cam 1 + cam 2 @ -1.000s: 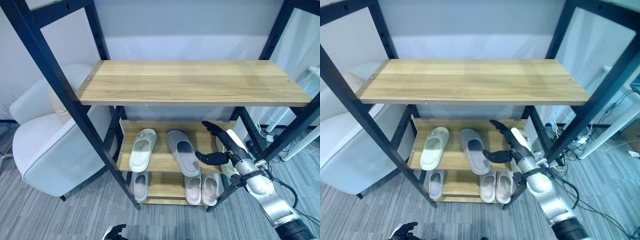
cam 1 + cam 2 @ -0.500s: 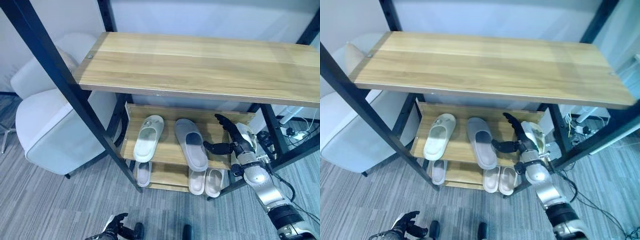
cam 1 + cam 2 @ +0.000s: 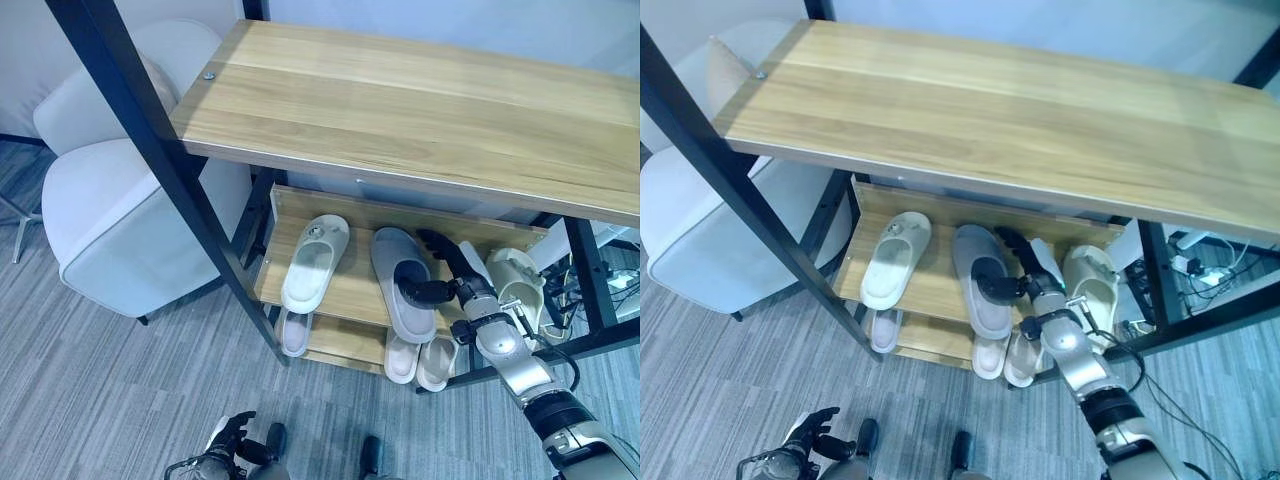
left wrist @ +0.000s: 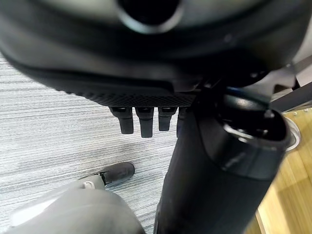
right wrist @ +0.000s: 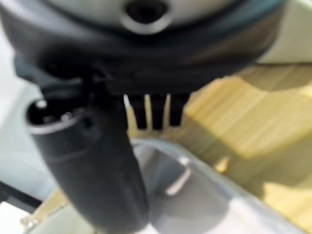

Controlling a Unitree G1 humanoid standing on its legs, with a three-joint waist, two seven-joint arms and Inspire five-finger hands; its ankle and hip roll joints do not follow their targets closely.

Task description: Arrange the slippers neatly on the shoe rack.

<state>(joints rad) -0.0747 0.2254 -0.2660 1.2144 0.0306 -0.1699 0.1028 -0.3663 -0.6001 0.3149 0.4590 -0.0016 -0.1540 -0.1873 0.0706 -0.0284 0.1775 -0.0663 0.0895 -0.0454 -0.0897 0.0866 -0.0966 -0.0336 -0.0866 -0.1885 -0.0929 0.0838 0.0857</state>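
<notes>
right hand (image 3: 448, 283): fingers spread, thumb in the opening of the grey slipper (image 3: 402, 281), likely to nudge it straight | middle shelf (image 3: 352, 288): grey slipper lies angled, white slipper (image 3: 314, 262) to its left | left hand (image 3: 228, 446): low near the floor, idle, fingers spread

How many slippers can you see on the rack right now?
6. Middle shelf: white slipper, grey slipper at the right hand, another white one far right. Bottom shelf: one left, two right. Others may be hidden.
</notes>
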